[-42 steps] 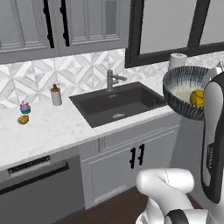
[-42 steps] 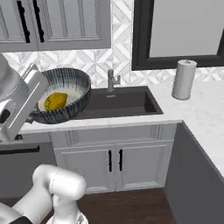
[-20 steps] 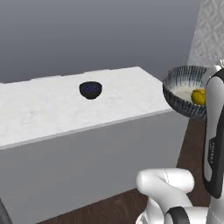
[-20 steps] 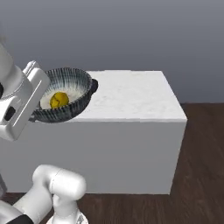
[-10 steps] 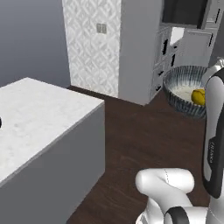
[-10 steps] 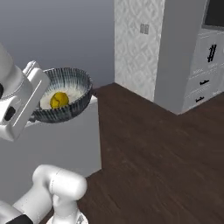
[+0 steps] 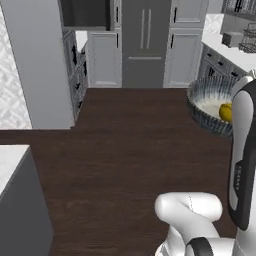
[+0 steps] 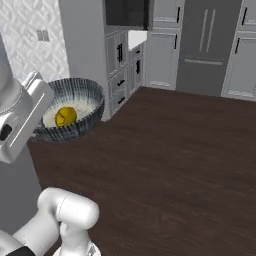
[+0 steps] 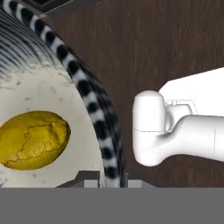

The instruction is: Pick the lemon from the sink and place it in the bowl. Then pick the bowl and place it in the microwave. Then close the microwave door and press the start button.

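Observation:
The bowl (image 7: 207, 112) (image 8: 82, 100) (image 9: 94, 113), dark with a striped rim and a pale speckled inside, hangs in the air above the floor. The yellow lemon (image 7: 226, 113) (image 8: 65, 116) (image 9: 33, 139) lies inside it. My gripper (image 9: 111, 177) is shut on the bowl's rim, one finger inside and one outside. In the left base view my forearm covers the bowl's right side. A dark recess (image 7: 85, 14) (image 8: 125, 12) sits high in a tall cabinet; I cannot tell whether it is the microwave. The sink is out of view.
A dark wood floor (image 7: 130, 140) spreads ahead. A grey double-door fridge (image 7: 145, 40) (image 8: 210, 45) stands at the back between pale cabinets. A white counter corner (image 7: 10, 165) is at the lower left, and a counter with a rack (image 7: 235, 45) is at the far right.
The whole picture has swung from the island counter to the fridge wall, so the base has turned. The bowl with the lemon keeps its place in my gripper.

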### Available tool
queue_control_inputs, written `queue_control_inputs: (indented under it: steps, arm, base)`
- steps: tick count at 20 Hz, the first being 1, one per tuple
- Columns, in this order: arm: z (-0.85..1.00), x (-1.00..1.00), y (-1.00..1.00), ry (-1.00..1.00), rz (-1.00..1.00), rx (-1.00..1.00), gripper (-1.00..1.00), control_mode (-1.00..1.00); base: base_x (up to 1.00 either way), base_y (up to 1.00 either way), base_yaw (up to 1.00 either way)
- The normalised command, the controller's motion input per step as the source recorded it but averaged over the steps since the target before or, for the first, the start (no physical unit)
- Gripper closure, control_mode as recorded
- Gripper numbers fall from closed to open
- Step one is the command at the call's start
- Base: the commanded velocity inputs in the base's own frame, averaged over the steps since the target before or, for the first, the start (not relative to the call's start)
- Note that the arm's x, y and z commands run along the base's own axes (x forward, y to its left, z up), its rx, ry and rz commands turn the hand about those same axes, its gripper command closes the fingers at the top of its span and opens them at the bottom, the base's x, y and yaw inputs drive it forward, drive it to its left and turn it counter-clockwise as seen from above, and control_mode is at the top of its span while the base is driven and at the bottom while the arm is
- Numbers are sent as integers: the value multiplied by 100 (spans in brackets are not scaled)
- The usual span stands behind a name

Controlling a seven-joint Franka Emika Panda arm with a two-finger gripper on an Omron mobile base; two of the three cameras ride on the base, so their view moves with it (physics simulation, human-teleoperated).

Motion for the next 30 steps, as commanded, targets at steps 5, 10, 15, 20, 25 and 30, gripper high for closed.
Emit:
queue_control_inputs:
  steps: [5,10,15,20,25,30]
  arm:
    - [0,0,0,0,0,0,100,100]
    - [0,0,0,0,0,0,100,100]
    - [0,0,0,0,0,0,100,100]
    - [0,0,0,0,0,0,100,100]
    - [0,0,0,0,0,0,100,100]
    - [0,0,0,0,0,0,100,100]
  base:
    - [96,-23,-37]
    - [100,-68,14]
    - [100,-85,34]
    - [100,-81,37]
    - [100,-80,39]
    - [100,-75,46]
